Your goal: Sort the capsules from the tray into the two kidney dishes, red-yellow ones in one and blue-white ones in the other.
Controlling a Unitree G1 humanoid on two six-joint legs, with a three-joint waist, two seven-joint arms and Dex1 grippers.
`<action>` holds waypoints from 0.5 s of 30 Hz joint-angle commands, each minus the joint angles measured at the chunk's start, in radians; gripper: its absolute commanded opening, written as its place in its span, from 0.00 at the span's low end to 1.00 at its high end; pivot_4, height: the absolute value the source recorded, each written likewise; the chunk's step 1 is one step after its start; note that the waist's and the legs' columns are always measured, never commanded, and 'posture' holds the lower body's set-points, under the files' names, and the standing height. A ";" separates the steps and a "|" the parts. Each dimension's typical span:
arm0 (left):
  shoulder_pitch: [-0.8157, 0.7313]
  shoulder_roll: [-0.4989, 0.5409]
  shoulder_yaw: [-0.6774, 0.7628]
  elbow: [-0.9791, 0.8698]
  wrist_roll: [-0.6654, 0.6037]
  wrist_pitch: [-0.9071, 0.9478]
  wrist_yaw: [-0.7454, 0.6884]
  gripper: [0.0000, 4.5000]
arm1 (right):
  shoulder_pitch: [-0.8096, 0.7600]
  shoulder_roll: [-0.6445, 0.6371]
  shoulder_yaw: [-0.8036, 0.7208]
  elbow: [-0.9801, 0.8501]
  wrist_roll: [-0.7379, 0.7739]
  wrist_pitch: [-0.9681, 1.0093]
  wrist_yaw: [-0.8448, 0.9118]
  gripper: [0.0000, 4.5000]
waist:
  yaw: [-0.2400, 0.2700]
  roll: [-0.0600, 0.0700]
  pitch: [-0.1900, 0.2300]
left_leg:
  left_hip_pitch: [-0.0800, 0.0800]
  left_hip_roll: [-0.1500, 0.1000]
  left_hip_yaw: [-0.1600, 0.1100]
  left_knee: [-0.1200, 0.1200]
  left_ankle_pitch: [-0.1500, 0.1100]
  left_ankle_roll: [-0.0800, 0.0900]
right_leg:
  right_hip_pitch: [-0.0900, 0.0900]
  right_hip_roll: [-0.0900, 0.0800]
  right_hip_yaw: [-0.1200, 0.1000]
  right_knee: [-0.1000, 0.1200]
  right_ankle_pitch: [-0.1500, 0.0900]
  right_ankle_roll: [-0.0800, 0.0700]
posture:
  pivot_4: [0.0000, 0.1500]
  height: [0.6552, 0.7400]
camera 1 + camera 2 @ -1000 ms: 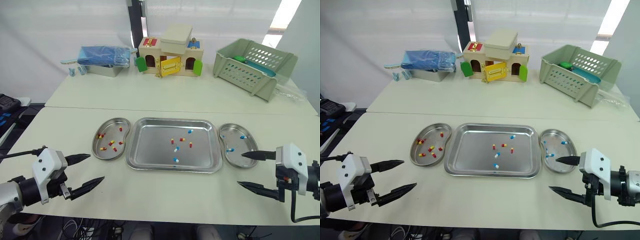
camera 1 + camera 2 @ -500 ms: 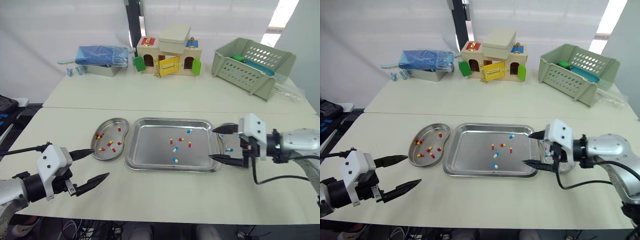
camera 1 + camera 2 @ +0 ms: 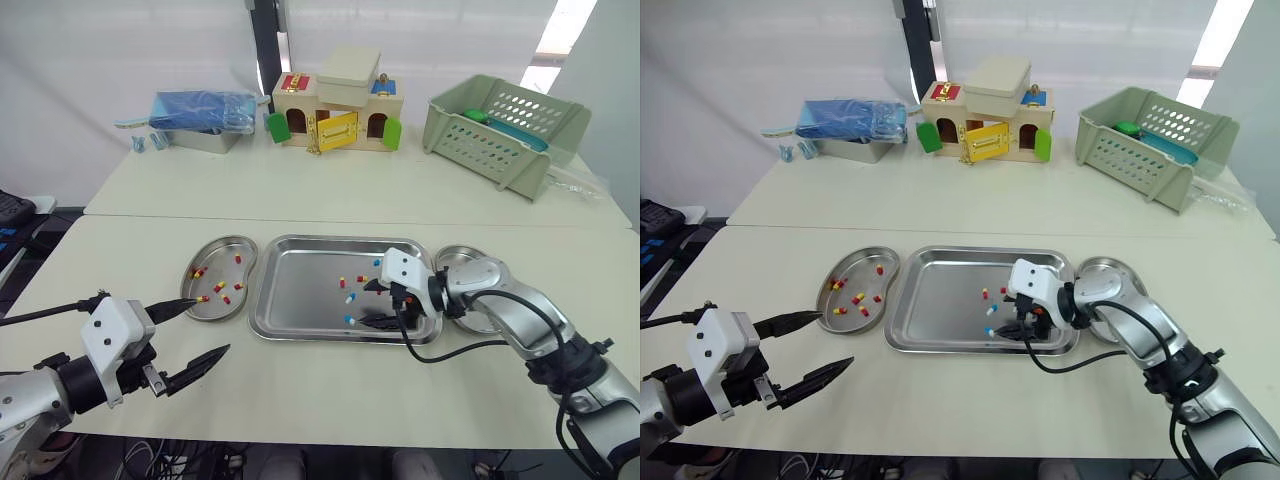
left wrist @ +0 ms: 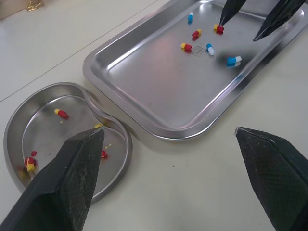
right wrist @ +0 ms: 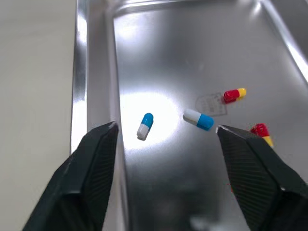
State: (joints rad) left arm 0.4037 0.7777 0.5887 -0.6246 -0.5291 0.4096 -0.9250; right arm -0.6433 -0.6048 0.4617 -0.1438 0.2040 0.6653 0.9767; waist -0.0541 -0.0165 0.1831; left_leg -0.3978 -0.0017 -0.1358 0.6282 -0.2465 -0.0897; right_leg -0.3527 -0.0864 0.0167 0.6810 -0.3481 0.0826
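The steel tray (image 3: 300, 246) holds several loose capsules, red-yellow (image 5: 234, 95) and blue-white (image 5: 145, 126). My right gripper (image 3: 369, 304) hangs open just over the tray's near right part, one blue-white capsule (image 5: 198, 119) lying between its fingertips. The left kidney dish (image 3: 222, 256) holds several red-yellow capsules (image 3: 203, 298). My right arm covers most of the right kidney dish (image 3: 452, 258), so its contents are hidden. My left gripper (image 3: 213, 325) is open and holds nothing, at the near edge of the left dish.
At the back of the table stand a toy house (image 3: 340, 100), a green basket (image 3: 505, 130) on the right and a metal tin with a blue bag (image 3: 205, 118) on the left. Bare tabletop lies in front of the tray.
My right gripper has swung left from the right dish to over the tray's near right part. My left gripper has crept a little toward the left dish. The left stays open; the right has begun to close.
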 commanded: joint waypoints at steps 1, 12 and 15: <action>0.006 -0.004 0.009 -0.030 -0.008 -0.002 0.014 1.00 | -0.026 0.023 0.019 -0.007 -0.025 0.011 0.004 0.65 | 0.000 0.000 0.000 | 0.000 0.000 0.000 0.000 0.000 0.000 | 0.000 0.000 0.000 0.000 0.000 0.000 | 1.00 1.00; 0.038 -0.002 0.032 -0.029 -0.007 -0.014 0.016 1.00 | -0.034 0.084 0.043 -0.010 -0.045 0.084 0.007 0.56 | 0.000 0.000 0.000 | 0.000 0.000 0.000 0.000 0.000 0.001 | 0.000 0.000 0.000 0.000 0.000 0.000 | 1.00 1.00; 0.044 -0.004 0.035 -0.033 -0.007 -0.014 0.019 1.00 | -0.035 0.089 0.052 -0.007 -0.053 0.085 0.010 0.41 | -0.001 0.000 0.000 | 0.000 0.000 0.000 0.000 0.000 0.001 | 0.000 0.000 0.000 0.000 0.000 0.000 | 1.00 1.00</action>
State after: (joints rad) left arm 0.4413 0.7766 0.5930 -0.6270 -0.5292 0.4080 -0.9077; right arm -0.6573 -0.5218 0.5144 -0.1320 0.1567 0.7520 0.9815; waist -0.0550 -0.0164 0.1831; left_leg -0.3975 -0.0017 -0.1362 0.6280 -0.2468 -0.0892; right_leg -0.3529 -0.0863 0.0167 0.6815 -0.3481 0.0826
